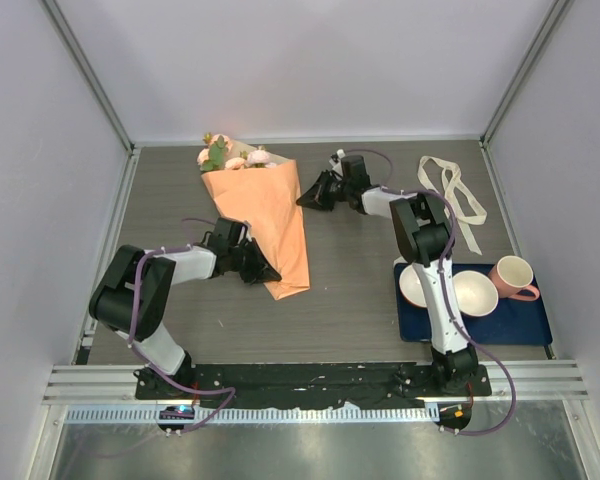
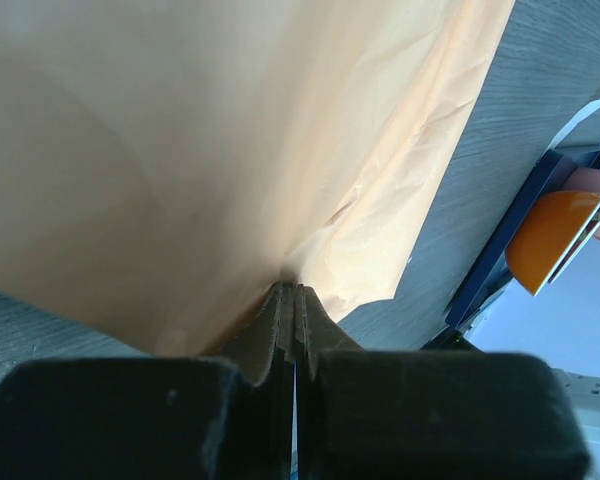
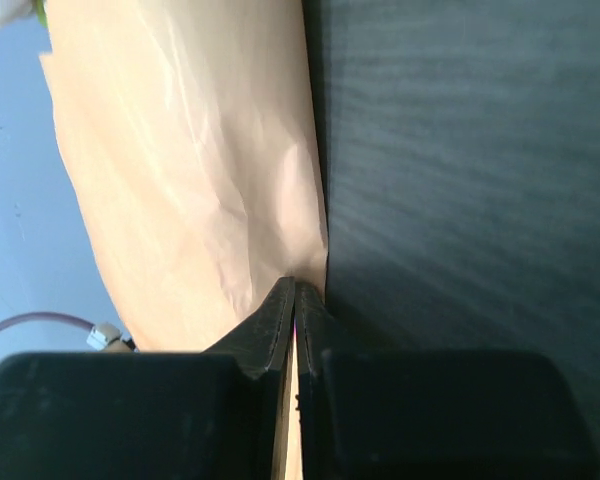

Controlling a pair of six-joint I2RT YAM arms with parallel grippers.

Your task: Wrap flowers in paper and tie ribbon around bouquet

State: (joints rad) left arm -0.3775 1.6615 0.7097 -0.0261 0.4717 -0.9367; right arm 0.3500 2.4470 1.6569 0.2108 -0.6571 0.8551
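Note:
The paper (image 1: 265, 215) lies folded into a salmon-orange cone over the flowers (image 1: 230, 155), whose pink blooms and green leaves stick out at its far, wide end. My left gripper (image 1: 273, 276) is at the cone's narrow near end, shut on the paper (image 2: 230, 150); its tips (image 2: 295, 288) pinch a crease. My right gripper (image 1: 303, 200) is at the cone's right edge, shut on the paper (image 3: 180, 170), a sliver of which runs between its jaws (image 3: 295, 283). The cream ribbon (image 1: 455, 190) lies loose on the table at the back right, apart from both grippers.
A dark blue mat (image 1: 520, 320) at the near right carries two bowls (image 1: 475, 293) and a pink mug (image 1: 513, 277). The right arm's upper links cross above the mat's left edge. Grey walls close in the table on three sides.

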